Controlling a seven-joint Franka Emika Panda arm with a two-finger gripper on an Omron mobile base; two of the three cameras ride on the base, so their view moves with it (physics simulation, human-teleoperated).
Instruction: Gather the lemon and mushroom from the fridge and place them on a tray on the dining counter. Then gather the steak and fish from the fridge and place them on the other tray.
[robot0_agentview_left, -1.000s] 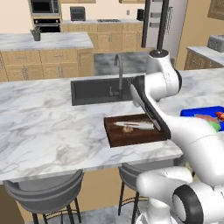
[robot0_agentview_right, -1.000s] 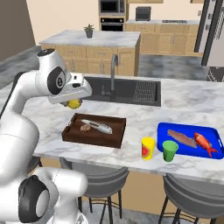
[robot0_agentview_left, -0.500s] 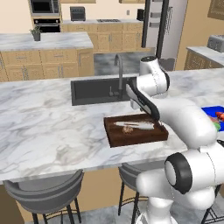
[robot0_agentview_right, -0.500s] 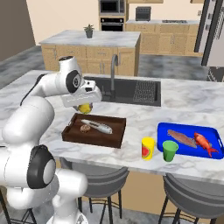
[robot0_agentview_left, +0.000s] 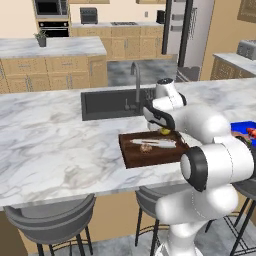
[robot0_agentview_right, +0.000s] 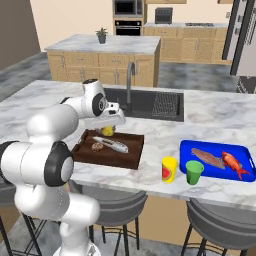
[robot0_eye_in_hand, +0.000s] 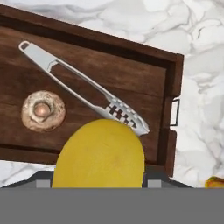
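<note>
My gripper (robot0_agentview_left: 163, 130) (robot0_agentview_right: 108, 130) is shut on the yellow lemon (robot0_agentview_left: 164, 132) (robot0_agentview_right: 107, 131) (robot0_eye_in_hand: 99, 155) and holds it just above the far end of the dark brown tray (robot0_agentview_left: 135, 156) (robot0_agentview_right: 127, 156) (robot0_eye_in_hand: 131, 72) on the dining counter (robot0_agentview_left: 55, 150). The lemon covers my fingertips in the hand view. The tan mushroom (robot0_agentview_left: 146, 148) (robot0_agentview_right: 97, 147) (robot0_eye_in_hand: 43, 110) lies in the tray beside silver tongs (robot0_eye_in_hand: 87, 89). The blue tray (robot0_agentview_right: 200, 146) (robot0_agentview_left: 242, 127) to the right carries the steak (robot0_agentview_right: 207, 158) and the red fish (robot0_agentview_right: 234, 164). The fridge (robot0_agentview_left: 186, 30) stands far behind.
A yellow cup (robot0_agentview_right: 169, 170) and a green cup (robot0_agentview_right: 194, 172) stand between the two trays near the counter's front edge. The dark sink (robot0_agentview_right: 150, 102) with its curved tap (robot0_agentview_right: 130, 80) lies just behind the brown tray. Stools stand below the counter.
The arm has swung the lemon down and to the right, from beside the brown tray's left end to just over the tray. The grip has not changed.
</note>
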